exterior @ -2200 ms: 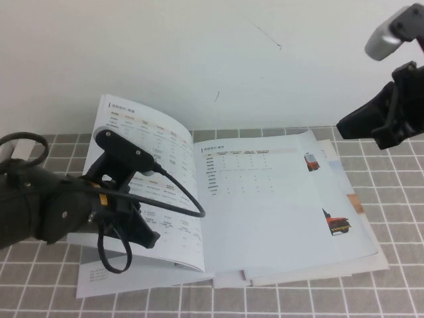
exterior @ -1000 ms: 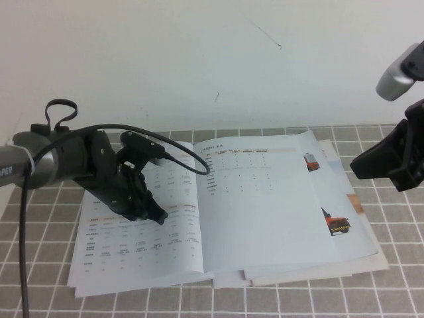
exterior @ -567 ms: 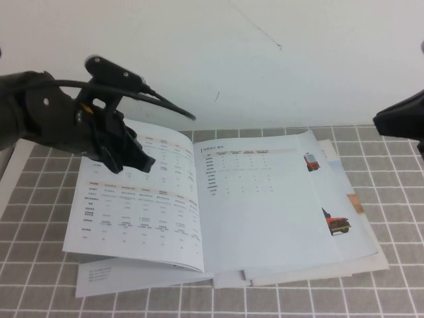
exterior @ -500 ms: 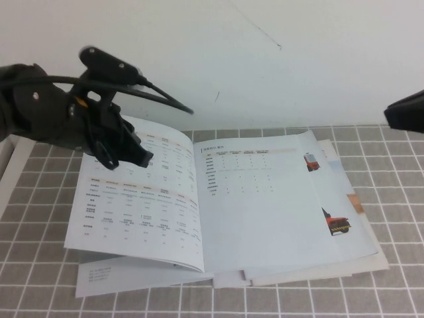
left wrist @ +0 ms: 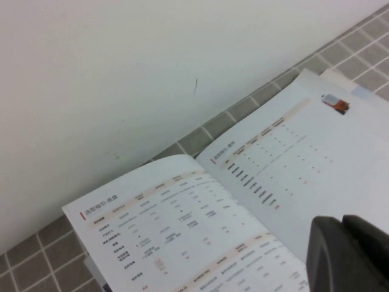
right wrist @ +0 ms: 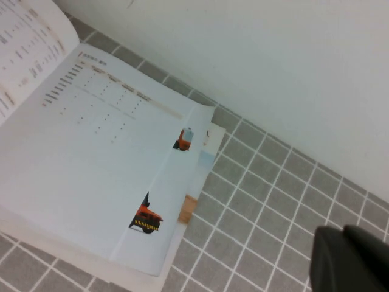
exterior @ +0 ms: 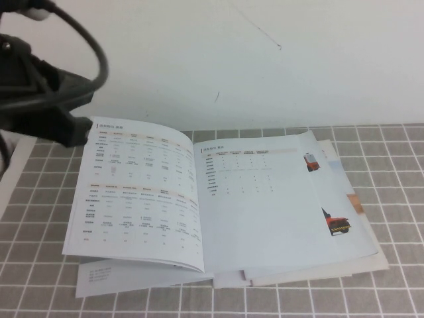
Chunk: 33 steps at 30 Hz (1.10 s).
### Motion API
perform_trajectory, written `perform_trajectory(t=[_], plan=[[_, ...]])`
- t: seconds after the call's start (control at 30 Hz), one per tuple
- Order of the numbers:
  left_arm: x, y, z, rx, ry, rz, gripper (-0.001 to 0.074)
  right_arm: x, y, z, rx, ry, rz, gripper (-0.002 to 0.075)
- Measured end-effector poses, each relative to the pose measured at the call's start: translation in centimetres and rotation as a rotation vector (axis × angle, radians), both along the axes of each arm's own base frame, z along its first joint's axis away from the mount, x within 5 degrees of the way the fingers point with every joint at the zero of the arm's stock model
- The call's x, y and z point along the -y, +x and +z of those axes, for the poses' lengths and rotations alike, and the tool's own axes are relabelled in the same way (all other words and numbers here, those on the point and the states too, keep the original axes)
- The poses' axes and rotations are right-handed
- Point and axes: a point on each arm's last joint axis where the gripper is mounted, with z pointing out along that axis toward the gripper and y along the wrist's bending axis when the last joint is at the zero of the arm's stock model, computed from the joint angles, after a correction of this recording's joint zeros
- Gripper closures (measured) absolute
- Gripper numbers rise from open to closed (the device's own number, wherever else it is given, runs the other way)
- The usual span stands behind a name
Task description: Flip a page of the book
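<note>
The book [exterior: 265,205] lies open on the grey tiled table, white table-print pages facing up. The turned page [exterior: 139,192] rests on the left half, its near edge bowed slightly above the sheets below. My left gripper [exterior: 74,130] hovers above the book's far left corner, shut and holding nothing. From the left wrist view, its dark fingertips [left wrist: 328,255] sit together over the book [left wrist: 285,158] and the page [left wrist: 170,231]. My right gripper [right wrist: 349,261] is out of the high view. It is shut and empty above bare tiles to the right of the book [right wrist: 91,152].
A white wall [exterior: 265,66] rises directly behind the book. Uneven sheet edges [exterior: 358,205] with small red vehicle pictures fan out on the book's right side. Grey tiles [exterior: 397,218] surround the book. A pale strip [exterior: 13,172] borders the table at the left.
My left arm has lifted up and to the left, off the page, which stays lying on the left side. My right arm has withdrawn rightward out of the high view.
</note>
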Motion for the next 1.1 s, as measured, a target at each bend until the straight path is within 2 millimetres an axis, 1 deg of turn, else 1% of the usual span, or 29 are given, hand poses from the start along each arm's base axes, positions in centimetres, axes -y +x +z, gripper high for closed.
perform_trajectory(t=[0.1,0.2,0.23,0.27,0.33,0.4,0.5,0.57,0.63,0.7,0.73,0.8,0.93,1.03,1.1], plan=[[-0.8,-3.5,0.4,0.036,-0.036,-0.010,0.0738,0.6,-2.8,-0.7,0.053,0.015,-0.006,0.0727],[-1.5,-6.6,-0.5,0.019,-0.068,-0.018,0.0738,1.0,-5.4,-2.4,0.091,0.034,-0.009,0.0727],[-1.7,-7.6,-0.9,0.011,-0.079,-0.019,0.0738,1.1,-6.0,-3.1,0.091,0.049,-0.008,0.0727],[-1.9,-8.8,-1.4,0.000,-0.106,-0.019,0.0738,1.2,-7.0,-3.8,0.107,0.076,-0.009,0.0727],[-2.2,-10.9,-2.4,-0.013,-0.153,-0.026,0.0738,1.1,-8.2,-5.1,0.108,0.122,0.000,0.0727],[-2.5,-13.3,-3.9,-0.018,-0.210,-0.041,0.0738,1.2,-9.6,-6.4,0.127,0.159,0.011,0.0727],[-3.1,-15.6,-5.8,0.003,-0.249,-0.044,0.0738,1.4,-11.1,-8.0,0.164,0.184,0.015,0.0727],[-3.4,-16.4,-7.1,0.040,-0.272,-0.030,0.0738,1.5,-11.3,-9.5,0.160,0.187,0.011,0.0727],[-3.8,-16.4,-8.7,0.091,-0.302,0.009,0.0738,1.4,-10.8,-10.9,0.156,0.191,0.001,0.0727],[-4.0,-15.8,-10.2,0.131,-0.313,0.056,0.0738,1.4,-10.1,-12.6,0.163,0.200,-0.015,0.0727],[-4.2,-15.2,-11.3,0.159,-0.328,0.094,0.0738,1.4,-9.7,-13.2,0.173,0.203,-0.023,0.0727],[-4.6,-14.2,-12.8,0.225,-0.370,0.167,0.0738,1.5,-9.0,-14.7,0.211,0.214,-0.045,0.0727],[-5.8,-12.9,-14.3,0.389,-0.435,0.310,0.0738,1.6,-8.3,-17.2,0.244,0.223,-0.075,0.0727],[-6.6,-12.7,-15.3,0.485,-0.466,0.390,0.0738,1.6,-8.3,-19.2,0.196,0.211,-0.082,0.0727],[-6.8,-12.7,-15.8,0.506,-0.470,0.414,0.0738,1.6,-8.3,-20.4,0.164,0.203,-0.086,0.0727]])
